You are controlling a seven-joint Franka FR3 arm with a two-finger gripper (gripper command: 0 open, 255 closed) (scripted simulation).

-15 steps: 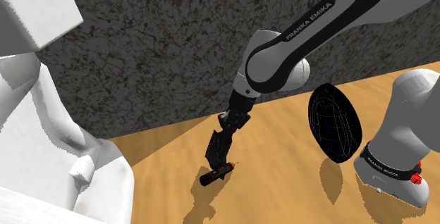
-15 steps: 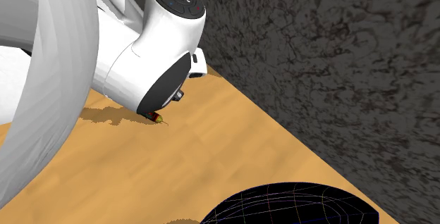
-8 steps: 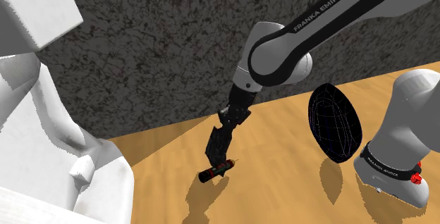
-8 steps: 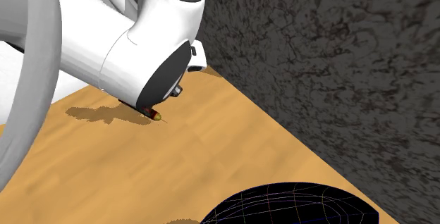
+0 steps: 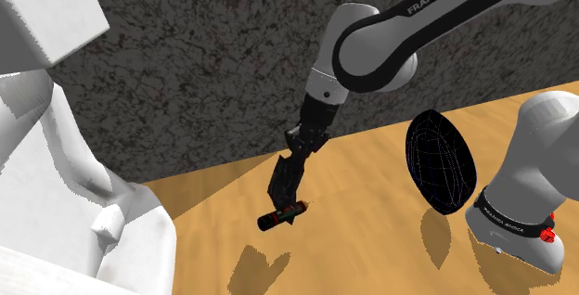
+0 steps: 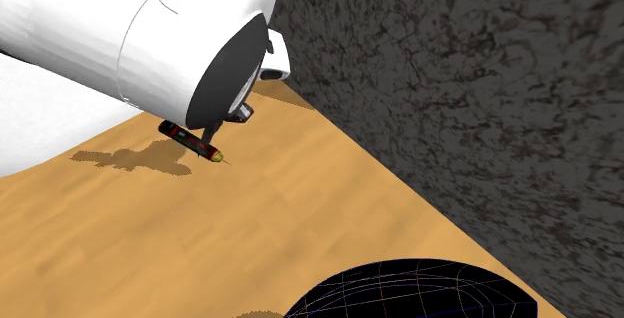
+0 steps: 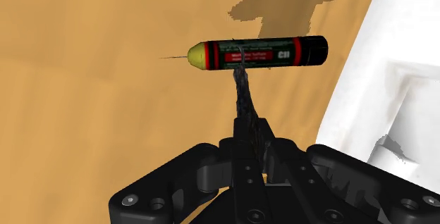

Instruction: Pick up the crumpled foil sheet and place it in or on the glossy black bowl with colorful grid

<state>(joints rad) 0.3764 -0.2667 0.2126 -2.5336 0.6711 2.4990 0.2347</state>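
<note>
White blocky shape [image 5: 65,163]: fills the shoulder view's left, plain white, beside the wooden tabletop [image 5: 371,247]. It plays no part in the task.

Speckled wall [image 5: 204,70]: dark, behind the tabletop's far edge.

Task's thing: the crumpled foil is the dark, jagged thin sheet between the fingers and the cylinder. At its far end is a dark cylinder [image 5: 280,217] [image 7: 261,52] [image 6: 190,141] with red bands, a green label and a yellow tip that ends in a fine point.

Where it is: off the tabletop, in the air. Its shadow [image 5: 264,267] lies apart from it on the wood.

Gripper [image 5: 287,207] [image 7: 243,82]: it points down. The fingers are closed on the dark crumpled sheet, with the cylinder beyond the fingertips at the sheet's far end.

Long axis: the cylinder lies crosswise to the fingers, nearly level, its yellow tip toward the shoulder view's right and a little higher.

Black bowl [image 5: 440,161] [image 6: 420,288]: glossy, with thin coloured grid lines, to the shoulder view's right of the held sheet, well apart from it and near the arm's base [image 5: 533,191]. It looks tipped up rather than flat, and I cannot tell which way its mouth faces.

Step in hand: by my reading the pick is done and the carry is next.

Coming move: it goes toward the shoulder view's right, back toward the arm's base. The crumpled sheet must clear the bowl's rim, so a poorly centred release could leave it on the wood.
</note>
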